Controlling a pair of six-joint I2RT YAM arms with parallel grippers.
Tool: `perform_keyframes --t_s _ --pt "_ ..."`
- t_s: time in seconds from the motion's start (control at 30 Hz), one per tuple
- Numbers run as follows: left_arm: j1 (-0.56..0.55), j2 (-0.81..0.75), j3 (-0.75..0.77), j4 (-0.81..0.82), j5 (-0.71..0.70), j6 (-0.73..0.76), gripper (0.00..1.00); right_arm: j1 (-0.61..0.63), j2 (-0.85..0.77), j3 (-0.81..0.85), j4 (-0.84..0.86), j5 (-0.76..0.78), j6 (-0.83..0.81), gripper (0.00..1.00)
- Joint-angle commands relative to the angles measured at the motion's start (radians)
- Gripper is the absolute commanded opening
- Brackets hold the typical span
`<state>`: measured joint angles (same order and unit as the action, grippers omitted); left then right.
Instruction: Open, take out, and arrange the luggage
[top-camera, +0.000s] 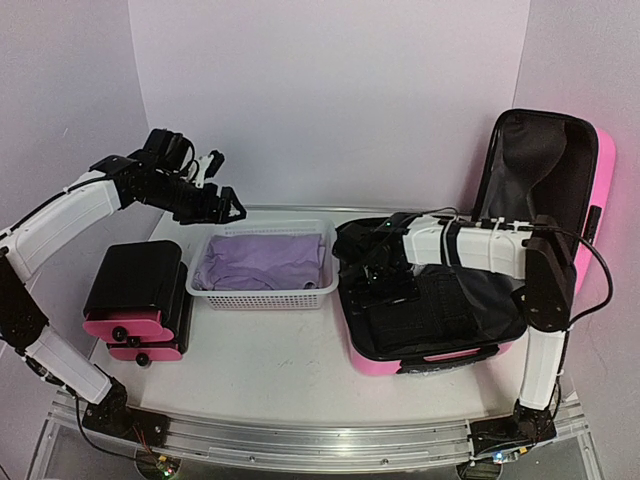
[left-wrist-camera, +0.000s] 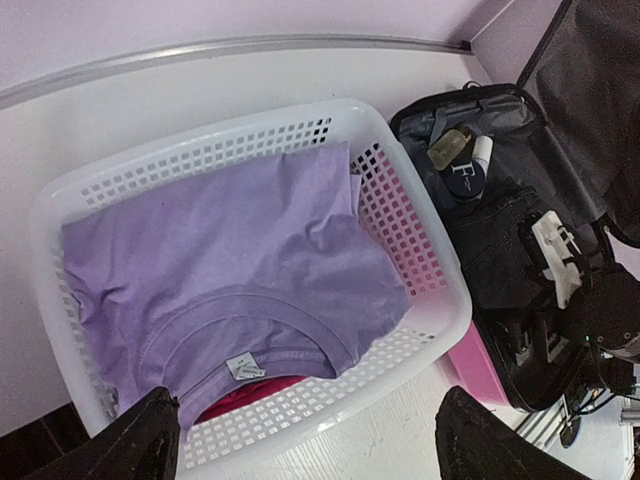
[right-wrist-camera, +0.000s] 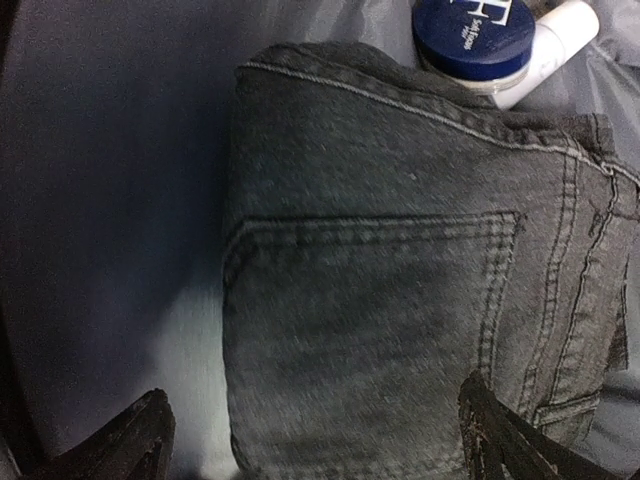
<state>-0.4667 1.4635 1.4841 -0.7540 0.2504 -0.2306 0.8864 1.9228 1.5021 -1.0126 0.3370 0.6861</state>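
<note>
One luggage (top-camera: 602, 165) lies open just right of your one basket (top-camera: 262, 296), which holds one shirt (top-camera: 265, 260). Your left gripper (left-wrist-camera: 305, 400) hangs spread above the basket. Your right gripper (right-wrist-camera: 312, 395), also spread, is right of it over one jeans (right-wrist-camera: 400, 250).

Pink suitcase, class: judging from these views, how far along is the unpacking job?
Done: suitcase open, lid upright; purple shirt lies in the white basket. In hand: right jaws open over the folded dark jeans, nothing gripped; left jaws open above the basket. Left: jeans, blue-lidded jar and white bottle sit inside.
</note>
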Motion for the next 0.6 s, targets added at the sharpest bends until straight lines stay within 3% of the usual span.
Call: perform_keyframes --t_s 0.0,0.13,0.3,0.47,0.57 --pt "-0.006 -0.052 -0.038 0.07 0.068 -0.024 0.89 0.023 0.109 0.102 -0.093 0.135 0.071 0.98" --pt "-0.006 -0.068 -0.067 0.083 0.077 -0.025 0.89 0.041 0.204 0.148 -0.137 0.185 0.088 0.97" --pt "-0.006 -0.087 -0.079 0.089 0.088 -0.034 0.89 0.042 0.252 0.147 -0.137 0.211 0.091 0.85" --pt "-0.006 -0.107 -0.077 0.091 0.087 -0.043 0.89 0.04 0.173 0.123 -0.138 0.258 0.068 0.6" --pt "-0.006 -0.109 -0.073 0.092 0.094 -0.051 0.89 0.041 0.086 0.092 -0.115 0.254 0.026 0.36"
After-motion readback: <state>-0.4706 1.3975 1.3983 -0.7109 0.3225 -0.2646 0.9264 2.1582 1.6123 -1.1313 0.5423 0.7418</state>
